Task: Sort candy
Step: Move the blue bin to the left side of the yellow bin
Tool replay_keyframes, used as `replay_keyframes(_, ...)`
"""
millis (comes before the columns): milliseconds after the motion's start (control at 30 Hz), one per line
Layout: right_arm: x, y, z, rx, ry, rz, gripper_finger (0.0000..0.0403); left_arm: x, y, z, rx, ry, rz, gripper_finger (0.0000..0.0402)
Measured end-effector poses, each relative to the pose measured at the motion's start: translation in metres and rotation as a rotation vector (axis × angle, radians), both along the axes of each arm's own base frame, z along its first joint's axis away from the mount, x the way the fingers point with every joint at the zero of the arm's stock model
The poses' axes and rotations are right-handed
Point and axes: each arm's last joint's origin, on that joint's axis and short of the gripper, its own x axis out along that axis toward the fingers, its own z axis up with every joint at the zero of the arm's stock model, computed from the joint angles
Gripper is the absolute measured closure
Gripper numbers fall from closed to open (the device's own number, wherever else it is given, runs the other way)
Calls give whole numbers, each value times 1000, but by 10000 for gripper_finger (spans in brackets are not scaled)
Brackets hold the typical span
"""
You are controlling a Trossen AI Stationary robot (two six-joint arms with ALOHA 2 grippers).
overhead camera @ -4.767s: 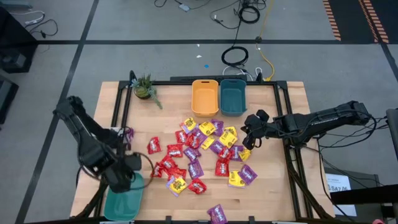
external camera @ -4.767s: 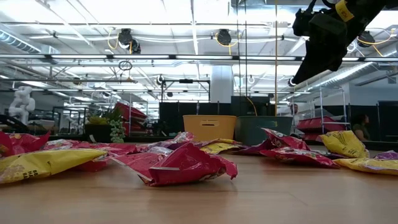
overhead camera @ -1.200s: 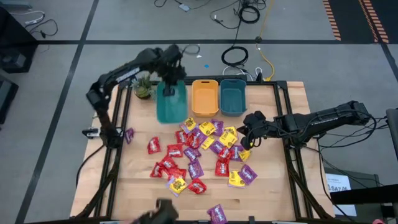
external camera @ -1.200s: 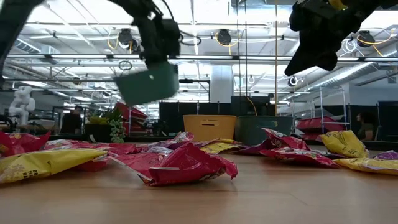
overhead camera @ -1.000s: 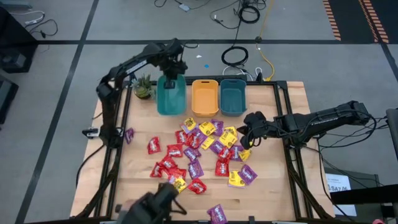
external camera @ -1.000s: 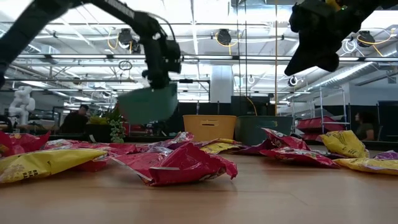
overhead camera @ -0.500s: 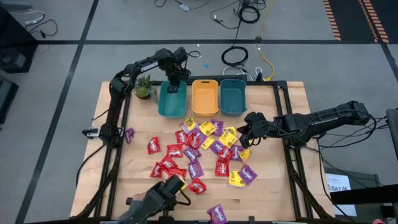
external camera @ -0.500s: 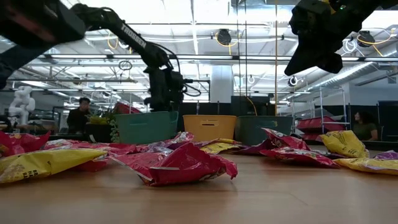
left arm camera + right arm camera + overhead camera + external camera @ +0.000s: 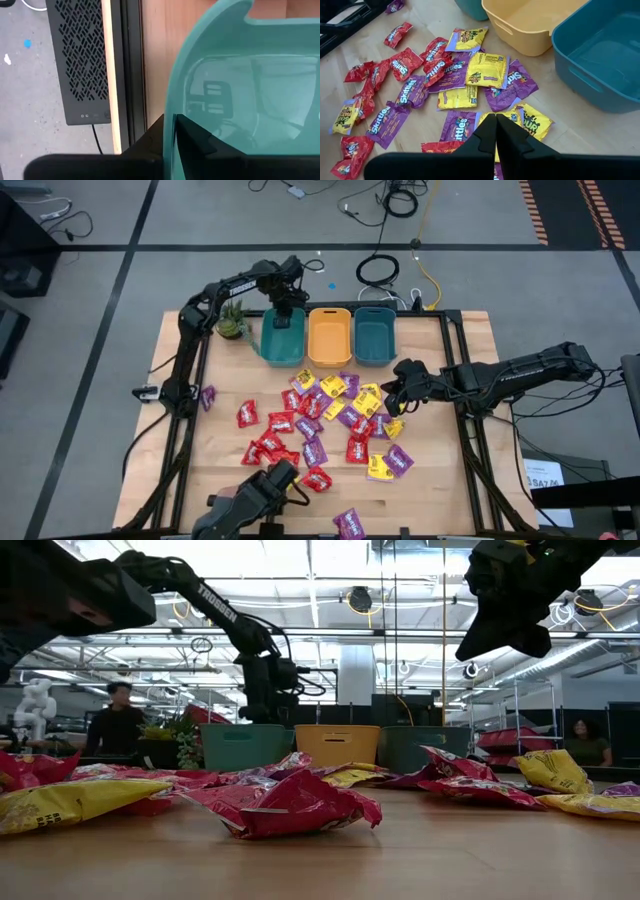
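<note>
Many red, purple and yellow candy packets (image 9: 320, 425) lie loose on the middle of the wooden table; they also show in the low view (image 9: 300, 805) and the right wrist view (image 9: 470, 75). My left gripper (image 9: 283, 305) reaches to the far edge and is shut on a light teal bin (image 9: 281, 340), which stands left of the orange bin (image 9: 329, 335) and the darker teal bin (image 9: 374, 335). My right gripper (image 9: 395, 395) hovers shut and empty above the right side of the pile. My left gripper holds the light teal bin by the rim of its far end wall (image 9: 172, 97). One finger (image 9: 200, 142) is inside the bin and the other (image 9: 150, 142) outside. The fingers come from above, pointing down. The bin stands level, in line with the orange bin (image 9: 337, 745).
A small potted plant (image 9: 232, 320) stands at the far left corner, beside the light teal bin. A single purple packet (image 9: 207, 395) lies at the left and another (image 9: 350, 523) near the front edge. A dark shape (image 9: 255, 500) reaches in at the near edge. People (image 9: 115, 720) stand beyond the table.
My left gripper has gone down at the far edge with the light teal bin. The bin hung tilted and clear of the table a second ago; now it stands level beside the orange bin. The dark shape at the near edge has moved in slightly.
</note>
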Motion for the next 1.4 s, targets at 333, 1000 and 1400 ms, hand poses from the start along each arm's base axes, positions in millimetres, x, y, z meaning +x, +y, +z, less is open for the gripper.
replay_keyframes(333, -1, 0, 0, -2, 7, -1, 401, 5, -5, 0, 24, 46, 42, 357)
replay_keyframes(1000, 0, 0, -1, 19, 0, -15, 401, 9, -4, 19, 46, 28, 80, 356)
replay_keyframes(1400, 0, 0, -1, 20, 0, -15, 401, 9, -5, 18, 39, 35, 80, 356)
